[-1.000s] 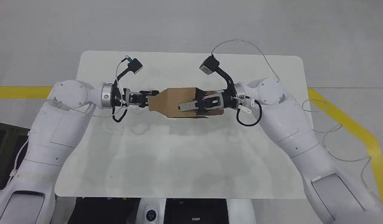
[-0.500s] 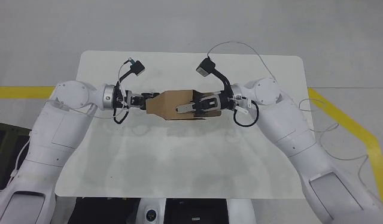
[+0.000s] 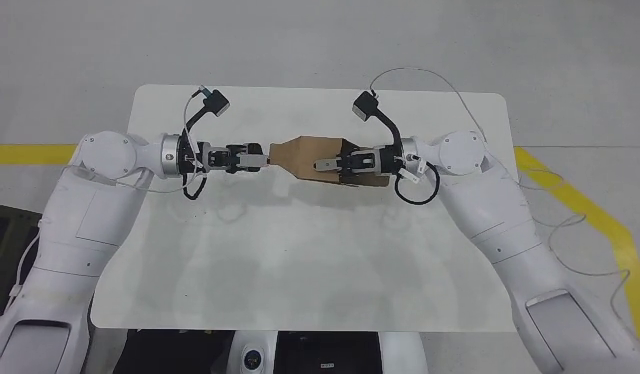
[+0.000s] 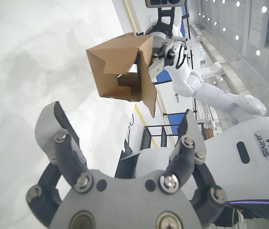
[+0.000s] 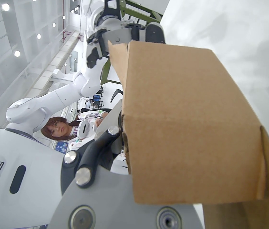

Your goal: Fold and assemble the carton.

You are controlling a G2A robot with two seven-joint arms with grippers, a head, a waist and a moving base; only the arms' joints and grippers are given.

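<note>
Firmly clamped on one wall of the carton point(image 3: 305, 153), the right gripper point(image 3: 327, 163) has one pale finger lying along the outside of the cardboard and a dark pad pressed against the inside, so the wall is pinched between them. The carton is plain brown cardboard, partly formed into a box, and it extends forward from those fingertips over the white table point(image 3: 300, 274); no part of it rests on the surface. Its end away from the holding wrist is open. From the left wrist view the hollow inside shows, with short notched flaps turned partway inward and one longer flap standing out loose on the side of the right gripper's outer finger. Seen from above, that end narrows to a blunt tab. Just beyond that tab, straight ahead of the right gripper and facing it, is the left gripper point(image 4: 122, 120). Its two fingers are spread wide with nothing between them. The carton sits ahead of their tips, clearly apart from them in the left wrist view, though from above the gap looks very slight. Both arms lie nearly in one line across the table, wrists turned toward each other, with the carton between the two grippers. Farther out, past the table edge behind the left arm, a yellow line point(image 3: 30, 154) runs along the grey floor.
</note>
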